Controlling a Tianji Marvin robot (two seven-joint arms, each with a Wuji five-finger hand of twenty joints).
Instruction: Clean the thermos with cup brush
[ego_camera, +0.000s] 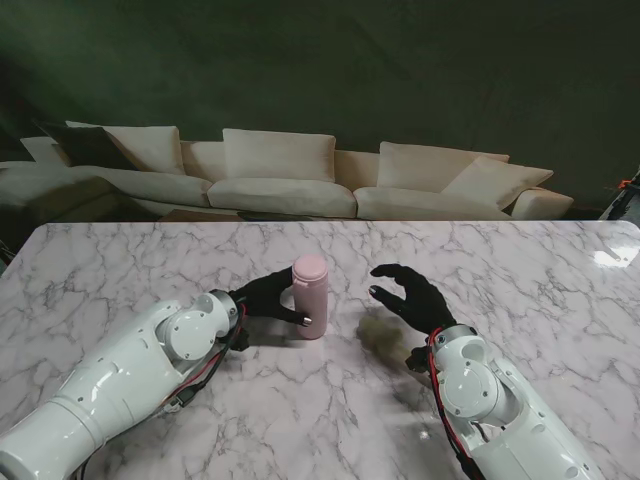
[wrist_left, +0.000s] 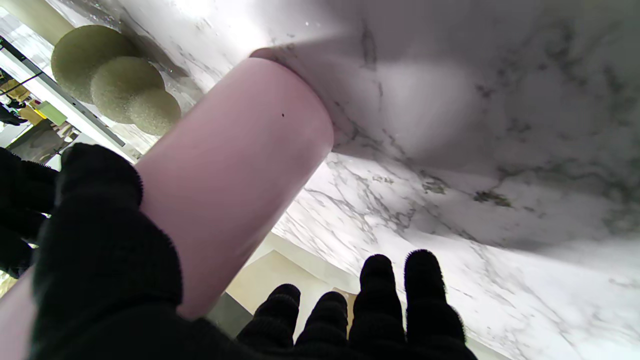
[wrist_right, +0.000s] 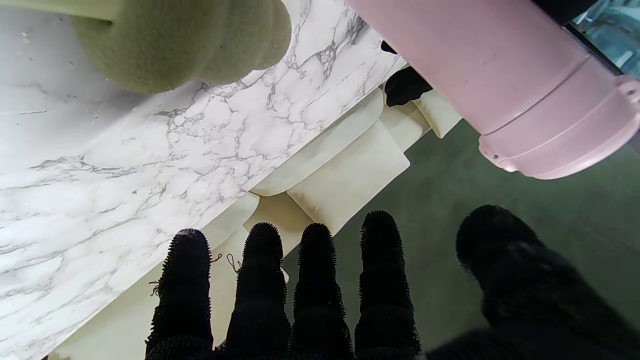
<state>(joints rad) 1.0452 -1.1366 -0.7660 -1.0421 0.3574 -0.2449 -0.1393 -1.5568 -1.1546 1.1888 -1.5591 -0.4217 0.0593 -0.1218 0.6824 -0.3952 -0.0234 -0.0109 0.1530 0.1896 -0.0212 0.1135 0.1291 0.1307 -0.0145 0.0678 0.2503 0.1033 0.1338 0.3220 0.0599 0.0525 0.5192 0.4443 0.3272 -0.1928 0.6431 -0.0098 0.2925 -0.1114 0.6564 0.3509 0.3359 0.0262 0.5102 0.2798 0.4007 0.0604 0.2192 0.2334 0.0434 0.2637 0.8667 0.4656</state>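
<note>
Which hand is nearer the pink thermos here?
Left. The left hand is open around the upright thermos, touching its body. The right hand hovers open beside it, clearly apart.

A white marble table (ego_camera: 330, 400) with grey veins carries a pink thermos (ego_camera: 310, 296) standing upright near its middle. A green sponge brush (wrist_right: 190, 40) lies on it too.

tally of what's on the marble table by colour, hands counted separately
Pink: 1, the pink cylindrical thermos with its lid on, standing upright.
Green: 1, the olive-green sponge-headed cup brush, seen in all three views.
Black-gloved hands: 2, the left hand around the thermos, the right hand open beside it.
Total: 2 objects, 2 hands.
</note>
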